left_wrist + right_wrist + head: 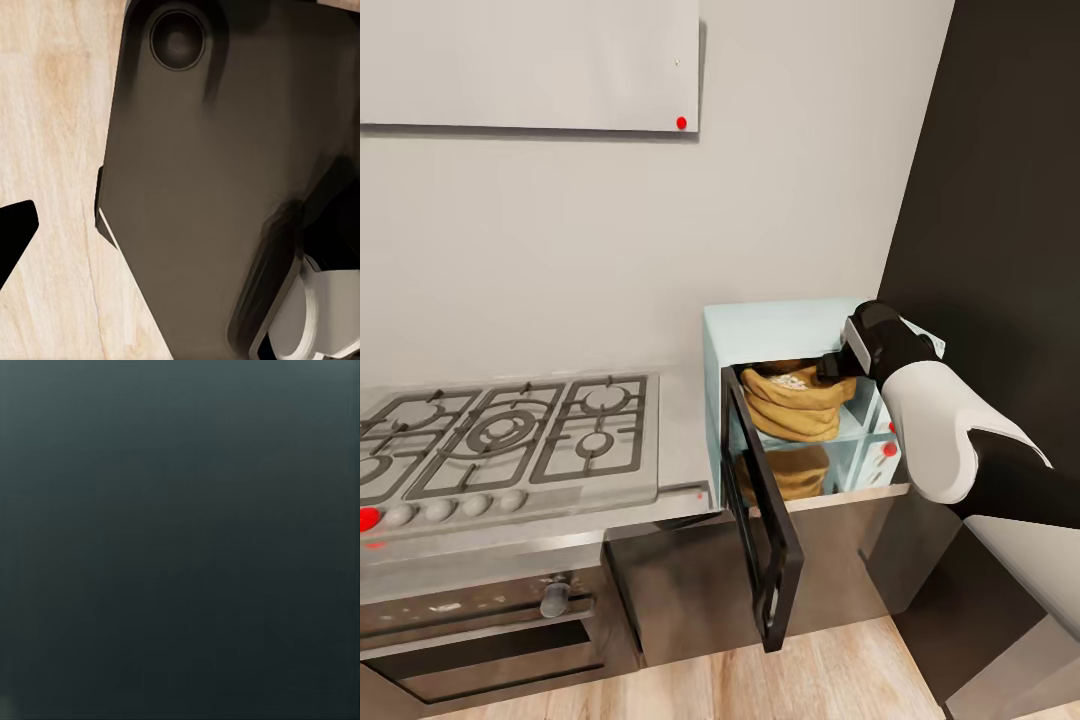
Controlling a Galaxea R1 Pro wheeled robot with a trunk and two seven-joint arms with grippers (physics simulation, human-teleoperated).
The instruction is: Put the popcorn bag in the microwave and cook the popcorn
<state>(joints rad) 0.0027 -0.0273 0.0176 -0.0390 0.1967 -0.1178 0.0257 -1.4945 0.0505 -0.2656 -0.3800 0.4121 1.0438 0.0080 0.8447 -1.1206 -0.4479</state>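
Observation:
The pale blue-mint microwave (780, 325) stands on the steel countertop (680, 430) with its dark glass door (760, 520) swung wide open toward me. The golden-brown popcorn bag (795, 405) sits upright inside the cavity, and whitish popcorn (792, 380) shows in its mouth. My right gripper (832, 367) reaches in from the right, its dark fingers closed on the bag's rolled rim. The right wrist view is uniformly dark. One black fingertip (15, 229) of my left gripper pokes into the left wrist view over the wood floor; its other finger is out of frame.
A gas hob (510, 430) with grey grates lies left of the microwave, above a steel oven (480, 620). A dark tall cabinet (1000, 200) rises right of the microwave. My own dark base (217, 195) sits over the pale wood floor (52, 112).

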